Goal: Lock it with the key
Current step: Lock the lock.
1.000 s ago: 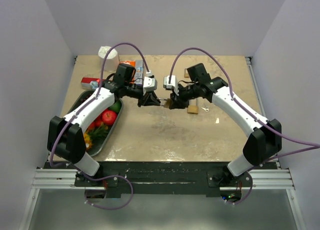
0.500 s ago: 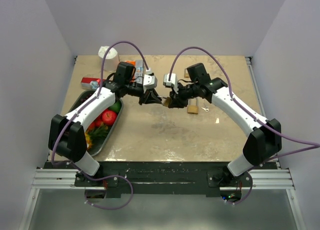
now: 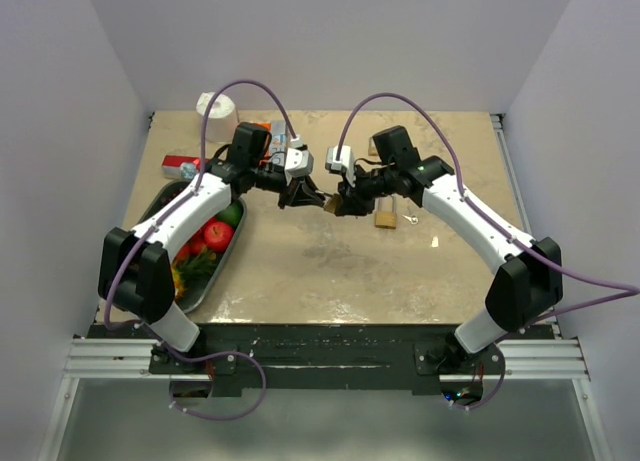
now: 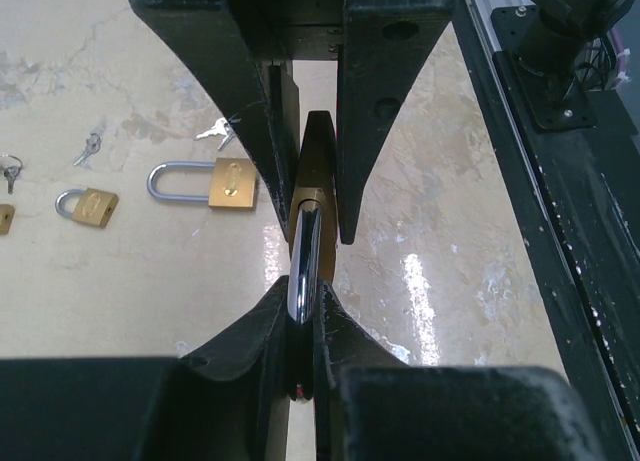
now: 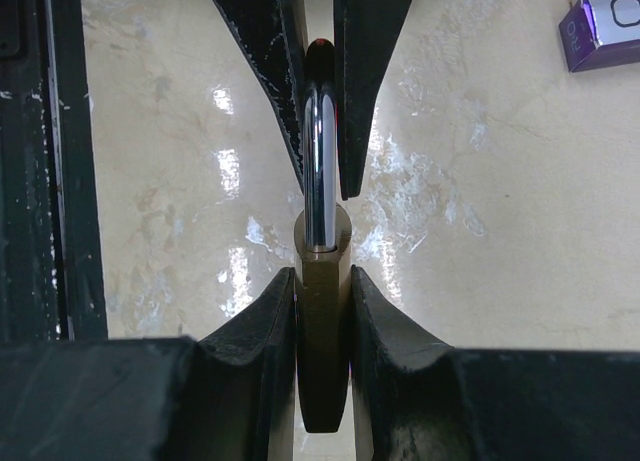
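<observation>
Evidently the padlock (image 3: pixel 331 203) sat in mid-air above the middle of the surface (image 3: pixel 330 281), near the centre of the top view, pinched from both ends. The left tool (image 4: pixel 303 293) was closed down narrow on the chrome shackle (image 4: pixel 304 256). Its fingers (image 4: pixel 262 326) pressed the bar's flat sides at the bottom of the left wrist view. The right tool (image 5: pixel 322 277) was closed a little wider on the brass body (image 5: pixel 322 331), clamping its broad faces at the bottom of the right wrist view. Neither tool carried a key. What looked like a key (image 4: pixel 218 131) lay on the surface in the upper left of the left wrist view, near a spare padlock (image 4: pixel 205 184) and a smaller padlock (image 4: pixel 88 206).

The step in hand seemed to be steadying the lock, perhaps seating the shackle into the body, before any key work. To do it well, the two tools needed to stay on one line, so that any push ran straight along the shackle legs and not across them. The body grip had to be firm enough not to slide on smooth brass. One tool would later have to let go for the key, so the other needed a hold that left the keyhole end of the body clear.
</observation>
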You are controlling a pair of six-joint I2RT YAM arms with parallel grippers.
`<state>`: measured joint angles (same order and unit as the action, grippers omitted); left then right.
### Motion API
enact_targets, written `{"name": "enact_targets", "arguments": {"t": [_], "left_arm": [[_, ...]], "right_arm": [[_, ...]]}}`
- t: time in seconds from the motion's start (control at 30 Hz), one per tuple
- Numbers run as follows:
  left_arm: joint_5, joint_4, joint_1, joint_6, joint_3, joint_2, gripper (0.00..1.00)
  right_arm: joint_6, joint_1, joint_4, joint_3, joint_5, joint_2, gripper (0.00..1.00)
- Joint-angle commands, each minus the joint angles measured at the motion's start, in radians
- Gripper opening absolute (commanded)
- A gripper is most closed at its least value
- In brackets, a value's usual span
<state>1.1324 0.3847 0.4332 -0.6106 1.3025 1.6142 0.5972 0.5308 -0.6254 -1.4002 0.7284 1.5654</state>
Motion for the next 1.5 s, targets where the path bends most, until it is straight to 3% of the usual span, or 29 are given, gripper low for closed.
{"name": "enact_targets", "arguments": {"t": [0.0,0.2,0.43,0.6,0.8,0.83,0.87,0.93,0.97,1.0,1.1,1.27,1.37,1.47], "left_arm": [[0.204,0.005,0.13,-0.087,0.023,0.07,0.0],[0.224,0.132,0.141,-0.201,0.06,0.108,0.0],[0.227,0.194,0.142,-0.227,0.052,0.115,0.0],[0.188,0.209,0.124,-0.245,0.07,0.102,0.0],[0.092,-0.025,0.004,0.0,0.012,-0.012,0.0],[0.086,-0.124,-0.016,0.085,-0.015,-0.028,0.0],[0.087,-0.156,-0.052,0.115,-0.022,-0.04,0.0],[0.092,-0.168,-0.088,0.146,-0.006,-0.053,0.0],[0.09,-0.158,-0.096,0.146,0.003,-0.057,0.0],[0.093,-0.162,-0.105,0.175,0.009,-0.059,0.0],[0.086,-0.196,-0.123,0.231,0.021,-0.076,0.0],[0.076,-0.318,-0.139,0.363,0.018,-0.106,0.0],[0.069,-0.438,-0.139,0.468,0.018,-0.128,0.0],[0.06,-0.565,-0.139,0.603,0.021,-0.135,0.0]], "right_arm": [[-0.043,0.132,0.685,-0.118,0.37,-0.021,0.0],[0.004,0.132,0.693,-0.14,0.399,-0.004,0.0],[-0.092,0.123,0.828,-0.112,0.379,-0.01,0.0],[-0.05,0.115,0.733,-0.094,0.371,-0.037,0.0],[-0.04,0.068,0.573,0.039,0.25,-0.131,0.02],[-0.048,0.054,0.554,0.058,0.234,-0.145,0.07],[-0.062,0.048,0.552,0.096,0.197,-0.159,0.23],[-0.097,0.019,0.55,0.13,0.175,-0.194,0.47],[-0.121,0.009,0.559,0.159,0.152,-0.203,0.68],[-0.166,-0.001,0.566,0.168,0.144,-0.212,0.74],[-0.246,-0.055,0.561,0.188,0.128,-0.222,0.85],[-0.336,-0.111,0.582,0.222,0.082,-0.257,0.9],[-0.442,-0.114,0.696,0.285,0.014,-0.298,0.99],[-0.497,-0.115,0.753,0.308,0.035,-0.297,0.99]]}}
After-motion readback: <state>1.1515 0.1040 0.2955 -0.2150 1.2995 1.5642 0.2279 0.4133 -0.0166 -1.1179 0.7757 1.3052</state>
